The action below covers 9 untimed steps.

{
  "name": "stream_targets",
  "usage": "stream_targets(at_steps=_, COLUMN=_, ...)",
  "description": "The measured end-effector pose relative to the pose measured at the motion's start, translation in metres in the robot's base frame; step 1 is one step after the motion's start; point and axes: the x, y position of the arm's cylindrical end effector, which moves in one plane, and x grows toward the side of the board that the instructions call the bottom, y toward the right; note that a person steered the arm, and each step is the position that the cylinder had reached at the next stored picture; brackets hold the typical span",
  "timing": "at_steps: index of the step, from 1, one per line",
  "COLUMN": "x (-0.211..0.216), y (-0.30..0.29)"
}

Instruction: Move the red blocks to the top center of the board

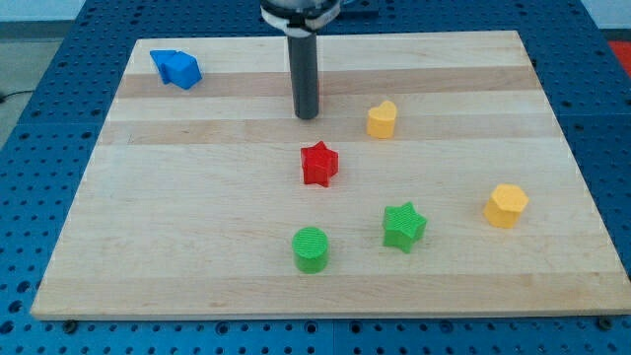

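A red star block (pixel 318 164) lies near the middle of the wooden board (pixel 197 197). My tip (pixel 307 115) rests on the board just above the star, toward the view's top, with a small gap between them. A thin sliver of red (pixel 320 96) shows at the rod's right edge; the rod hides what it belongs to.
A blue block (pixel 175 68) sits at the top left. A yellow block (pixel 382 119) lies right of my tip. A yellow hexagon (pixel 506 205) is at the right. A green star (pixel 404 226) and a green cylinder (pixel 311 248) lie below the red star.
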Motion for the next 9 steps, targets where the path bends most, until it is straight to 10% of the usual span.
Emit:
stream_targets(at_steps=5, x=-0.050, y=0.039)
stream_targets(at_steps=9, x=0.037, y=-0.039)
